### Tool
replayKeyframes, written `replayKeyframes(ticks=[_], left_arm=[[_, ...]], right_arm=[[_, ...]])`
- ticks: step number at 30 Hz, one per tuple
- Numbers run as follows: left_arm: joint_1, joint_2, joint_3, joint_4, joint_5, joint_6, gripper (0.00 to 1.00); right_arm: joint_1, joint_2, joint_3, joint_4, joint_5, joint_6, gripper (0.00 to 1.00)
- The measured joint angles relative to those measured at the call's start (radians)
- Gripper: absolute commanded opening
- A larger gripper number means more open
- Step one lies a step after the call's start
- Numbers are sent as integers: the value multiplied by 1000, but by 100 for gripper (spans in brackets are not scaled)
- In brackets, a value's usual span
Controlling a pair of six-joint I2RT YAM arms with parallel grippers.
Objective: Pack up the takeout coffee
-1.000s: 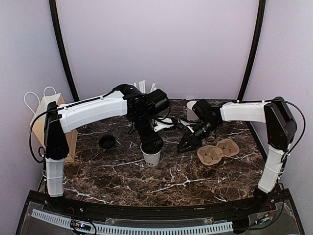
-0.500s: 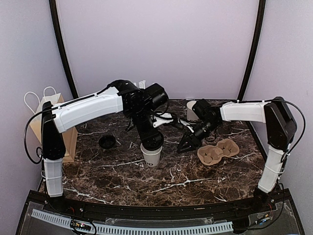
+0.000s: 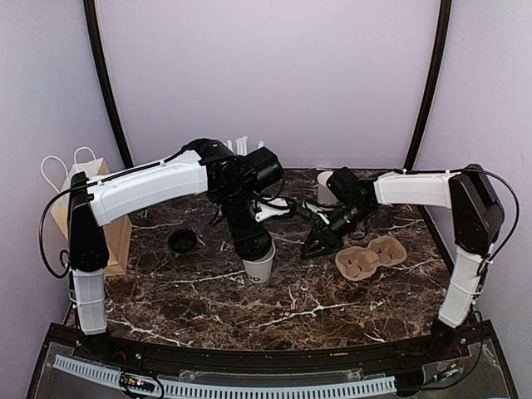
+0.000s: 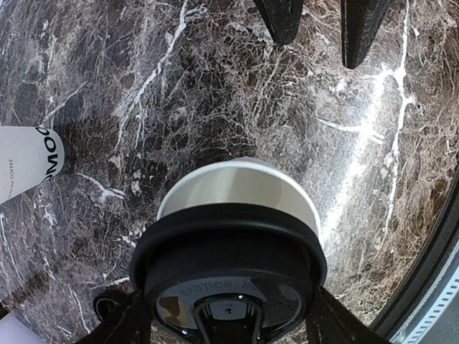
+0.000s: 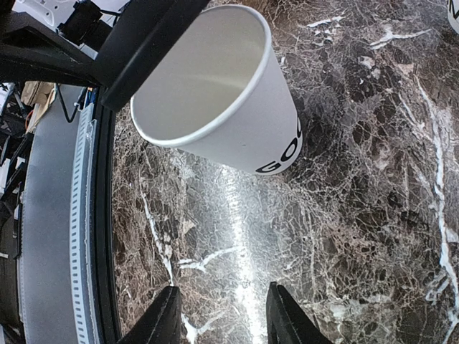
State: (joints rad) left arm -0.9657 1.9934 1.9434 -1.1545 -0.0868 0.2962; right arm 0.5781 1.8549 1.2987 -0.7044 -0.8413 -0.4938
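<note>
The coffee cup (image 3: 258, 266), white paper with dark lettering, stands open-topped mid-table. Its wide mouth (image 5: 208, 79) fills the upper left of the right wrist view. My left gripper (image 3: 250, 243) hangs right over it, shut on the round black lid (image 4: 228, 265), fingers (image 4: 128, 324) pressing both lid edges. The lid hovers just above the cup's rim (image 4: 237, 188), part of the white inside showing beyond it. My right gripper (image 3: 316, 247) points down at the table a little right of the cup, open with only marble between its fingers (image 5: 163, 315).
A second black lid (image 3: 182, 241) lies left of the cup. A brown paper bag (image 3: 87, 187) stands at the left edge. A cardboard cup carrier (image 3: 371, 255) sits at right, another white cup (image 3: 325, 188) behind the right gripper, white straws (image 3: 241, 145) at the back.
The left arm's upper part has swung slightly back and left while the gripper with the lid stays over the cup. The right arm has not moved.
</note>
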Motion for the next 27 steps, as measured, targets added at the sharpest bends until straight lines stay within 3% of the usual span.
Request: replayKeyframes(ticks=[11,20,21,23,27], left_arm=[[0,47,34,4,2,14,66],[2,77,61,9,26,21,71],[2,79,64,9,27,23,92],[2,83,68,12,27,29,98],[2,97,74,20,27,31,99]], right_arm=[[0,0,0,0,0,-2,42],[0,6,0,-1,0,-4,42],[0,9,0,-1,0,-5,42],[0,13,0,-2,0,-6,42],[0,14,0,-4,0,-7,42]])
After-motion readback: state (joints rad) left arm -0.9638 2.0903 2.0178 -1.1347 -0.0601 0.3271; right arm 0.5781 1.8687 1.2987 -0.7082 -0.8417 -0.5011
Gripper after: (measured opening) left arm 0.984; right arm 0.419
